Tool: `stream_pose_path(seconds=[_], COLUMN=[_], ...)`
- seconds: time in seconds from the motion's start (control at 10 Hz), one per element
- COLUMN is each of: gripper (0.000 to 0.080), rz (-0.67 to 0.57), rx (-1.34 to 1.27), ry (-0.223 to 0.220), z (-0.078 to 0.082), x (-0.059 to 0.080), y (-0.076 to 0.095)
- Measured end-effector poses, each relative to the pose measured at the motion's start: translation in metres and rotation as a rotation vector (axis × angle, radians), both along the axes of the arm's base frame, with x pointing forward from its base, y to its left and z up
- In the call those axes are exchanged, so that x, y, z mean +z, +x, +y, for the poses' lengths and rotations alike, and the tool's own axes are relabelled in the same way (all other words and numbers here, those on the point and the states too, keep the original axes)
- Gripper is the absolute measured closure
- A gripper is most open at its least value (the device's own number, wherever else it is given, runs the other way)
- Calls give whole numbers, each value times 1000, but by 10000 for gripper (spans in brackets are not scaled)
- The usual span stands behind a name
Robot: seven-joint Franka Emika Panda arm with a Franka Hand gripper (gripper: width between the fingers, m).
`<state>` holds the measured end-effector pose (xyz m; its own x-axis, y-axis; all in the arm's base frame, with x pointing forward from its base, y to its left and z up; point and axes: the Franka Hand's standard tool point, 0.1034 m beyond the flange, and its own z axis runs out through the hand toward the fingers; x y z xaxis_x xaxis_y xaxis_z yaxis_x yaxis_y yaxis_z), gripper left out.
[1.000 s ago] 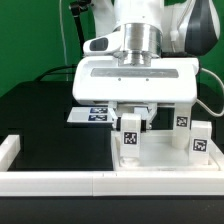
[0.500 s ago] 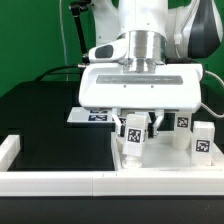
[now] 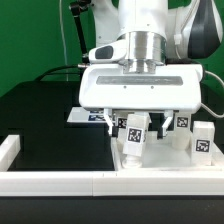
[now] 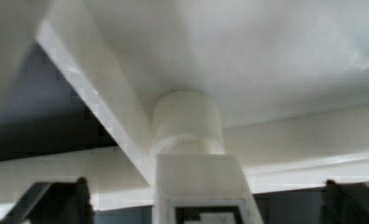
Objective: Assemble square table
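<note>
The square table's white top (image 3: 160, 163) lies flat at the exterior view's right, its rim toward the front. A white tagged leg (image 3: 133, 134) stands on it, slightly tilted. My gripper (image 3: 133, 122) hangs right over this leg, open, with one finger on each side and a gap to the leg on both. In the wrist view the leg (image 4: 199, 150) rises between the dark fingertips (image 4: 56, 200), above the top (image 4: 287, 60). Two more tagged legs (image 3: 182, 123) (image 3: 201, 141) stand at the top's right side.
The marker board (image 3: 88, 115) lies on the black table behind the top. A long low white border wall (image 3: 60, 181) runs along the front, with a short piece (image 3: 8, 150) at the exterior view's left.
The jaws have spread apart from the leg they were shut on. The hand turned slightly and sank a little; the leg now stands free, leaning a bit.
</note>
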<state>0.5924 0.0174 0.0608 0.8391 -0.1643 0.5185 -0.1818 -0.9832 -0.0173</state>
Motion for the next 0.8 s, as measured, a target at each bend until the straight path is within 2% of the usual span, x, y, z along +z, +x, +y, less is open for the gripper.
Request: stream_pose_path(seconds=[0.3, 0.4, 0.5, 0.6, 0.7, 0.8], gripper=[150, 150, 150, 150, 150, 150], rz=[19, 101, 133, 179, 265, 262], rx=[-1, 1, 0, 4, -4, -13], ry=[11, 69, 100, 132, 190, 187], z=[2, 10, 12, 14, 17, 8], x=[-2, 0, 11, 14, 15, 16], y=[-1, -6, -4, -2, 1, 7])
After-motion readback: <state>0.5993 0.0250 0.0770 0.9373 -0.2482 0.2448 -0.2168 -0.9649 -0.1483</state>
